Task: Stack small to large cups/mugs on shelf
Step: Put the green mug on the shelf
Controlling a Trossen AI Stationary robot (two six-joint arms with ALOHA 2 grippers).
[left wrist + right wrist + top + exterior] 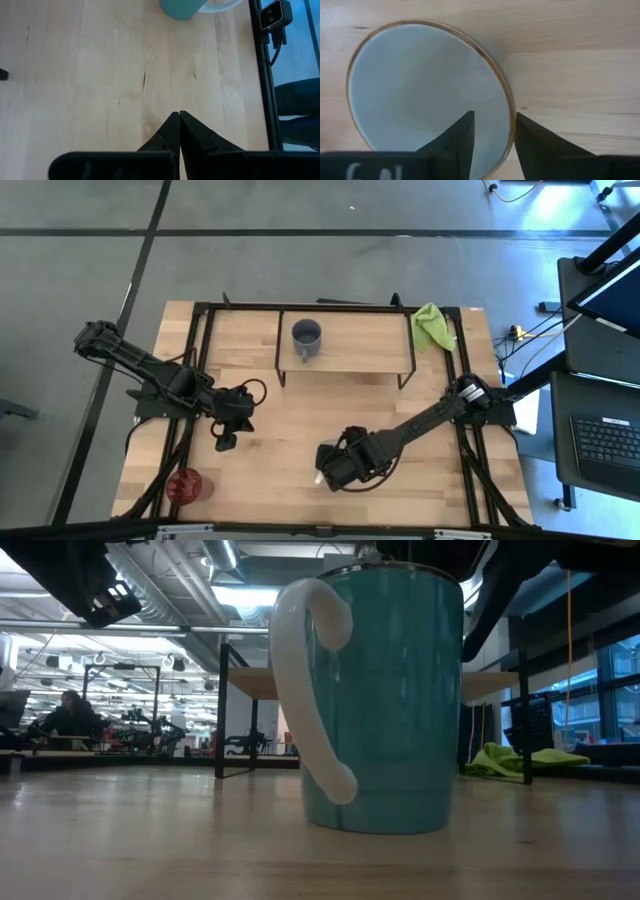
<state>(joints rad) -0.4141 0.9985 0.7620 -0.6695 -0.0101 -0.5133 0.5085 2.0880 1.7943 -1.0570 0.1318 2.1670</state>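
A teal mug with a white handle and white inside (375,700) stands upright near the desk's front edge, filling the low view. The right gripper (492,135) is directly over it, its fingers (455,137) narrowly parted with the mug's gold-edged rim running between them, one finger inside the cup and one outside; whether they press the wall cannot be told. In the high view this gripper (335,465) hides most of the mug. To the left, at the desk's (280,420) front left corner, sits the translucent red tumbler (186,484), well apart from both arms. The left gripper (224,435) hangs over bare wood at the desk's left middle, its fingers (172,132) pressed together on nothing, the teal mug (182,7) showing beyond them. Farther back, the dark grey mug (306,336) stands upright on the left part of the wooden shelf (365,340). A green cloth (432,326) lies crumpled at the shelf's right end. Beyond the desk, a person (65,715) sits in the room behind.
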